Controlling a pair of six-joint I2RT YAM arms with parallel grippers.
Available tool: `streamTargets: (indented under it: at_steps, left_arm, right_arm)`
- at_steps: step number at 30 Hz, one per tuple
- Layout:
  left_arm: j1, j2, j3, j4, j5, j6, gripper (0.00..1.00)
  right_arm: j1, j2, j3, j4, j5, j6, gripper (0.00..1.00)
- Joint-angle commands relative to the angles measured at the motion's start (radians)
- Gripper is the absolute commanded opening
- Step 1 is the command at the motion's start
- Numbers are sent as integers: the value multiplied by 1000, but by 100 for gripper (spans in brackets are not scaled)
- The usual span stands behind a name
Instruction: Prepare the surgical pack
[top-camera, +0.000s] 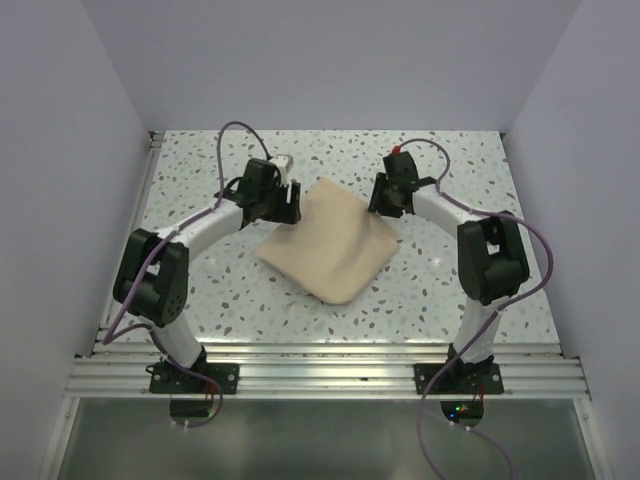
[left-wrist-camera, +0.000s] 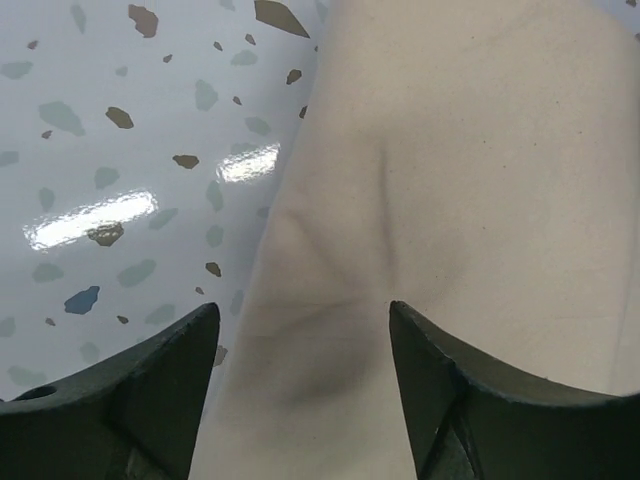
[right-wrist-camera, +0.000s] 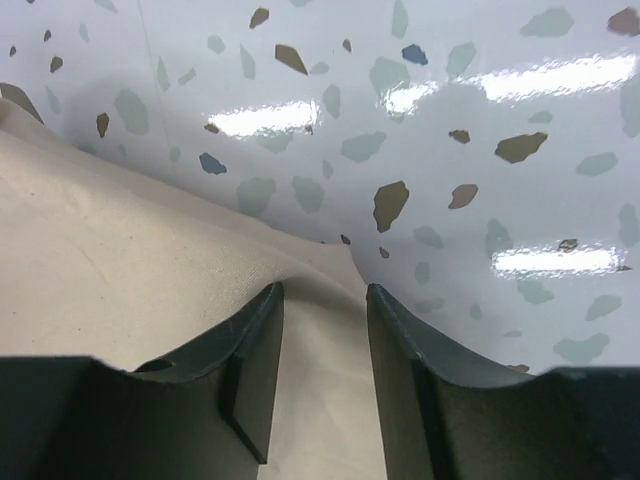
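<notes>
The surgical pack (top-camera: 330, 240) shows only as a plain tan cloth, lying as a tilted, slightly puffed square in the middle of the speckled table. Its tray and instruments are hidden. My left gripper (top-camera: 292, 208) is over the middle of the cloth's far left edge. In the left wrist view it (left-wrist-camera: 303, 305) stands open, its fingers spread wide over the cloth's (left-wrist-camera: 460, 150) wrinkled left edge. My right gripper (top-camera: 385, 208) is at the far right corner. In the right wrist view it (right-wrist-camera: 324, 287) is partly open around a raised fold of the cloth (right-wrist-camera: 120, 250) beside the corner tip.
The terrazzo-patterned tabletop (top-camera: 200, 290) lies bare around the cloth. White walls close in the left, right and back. A metal rail (top-camera: 330, 360) runs along the near edge by the arm bases.
</notes>
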Motion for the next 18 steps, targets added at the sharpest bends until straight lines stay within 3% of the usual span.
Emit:
streamTargets:
  at_steps: [1, 8, 14, 18]
  left_arm:
    - [69, -75, 62, -43, 12, -33, 73]
    - [87, 34, 156, -105, 24, 16, 74]
    - [89, 163, 222, -66, 275, 97, 69]
    - [89, 197, 213, -61, 317, 103, 69]
  right_arm:
    - [-23, -48, 38, -5, 44, -32, 44]
    - [-23, -178, -83, 27, -6, -38, 52]
    - [-23, -227, -131, 14, -45, -46, 54]
    - [-23, -237, -162, 21, -88, -44, 56]
